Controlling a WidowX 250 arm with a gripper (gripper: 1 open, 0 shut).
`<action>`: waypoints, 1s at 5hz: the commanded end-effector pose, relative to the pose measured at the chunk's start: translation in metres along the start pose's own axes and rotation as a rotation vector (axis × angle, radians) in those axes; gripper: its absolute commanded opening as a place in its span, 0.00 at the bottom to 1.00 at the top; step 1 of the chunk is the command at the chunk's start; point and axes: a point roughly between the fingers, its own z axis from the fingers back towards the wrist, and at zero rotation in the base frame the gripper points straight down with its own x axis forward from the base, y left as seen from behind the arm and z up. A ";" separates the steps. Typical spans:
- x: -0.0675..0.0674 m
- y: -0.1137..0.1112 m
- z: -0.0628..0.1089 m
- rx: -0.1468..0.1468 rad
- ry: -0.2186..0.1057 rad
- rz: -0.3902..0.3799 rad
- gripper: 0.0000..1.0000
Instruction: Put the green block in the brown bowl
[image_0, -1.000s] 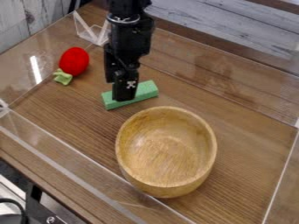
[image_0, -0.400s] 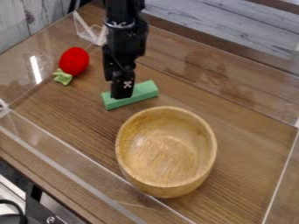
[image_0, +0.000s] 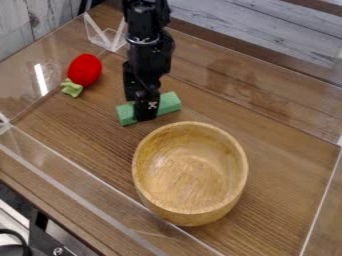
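The green block (image_0: 163, 104) is a flat mid-green bar lying on the wooden table, just behind and left of the brown bowl (image_0: 191, 171). My black gripper (image_0: 144, 103) points straight down over the middle of the block, its open fingers straddling the bar right down at it. The fingers hide the block's centre, so only its two ends show. Nothing is inside the light-brown wooden bowl.
A red ball (image_0: 84, 68) with a small light-green piece (image_0: 70, 89) beside it sits at the left. Clear plastic walls (image_0: 80, 190) fence the wooden table (image_0: 267, 100) at the front and sides.
The gripper has sunk from above the block to straddle it, shifting slightly toward the bowl. The block and bowl have not moved.
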 end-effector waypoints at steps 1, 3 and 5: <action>0.017 0.008 0.014 0.037 -0.059 -0.012 1.00; 0.025 0.000 0.017 0.005 -0.085 -0.029 1.00; 0.016 -0.009 0.014 -0.017 -0.094 -0.029 1.00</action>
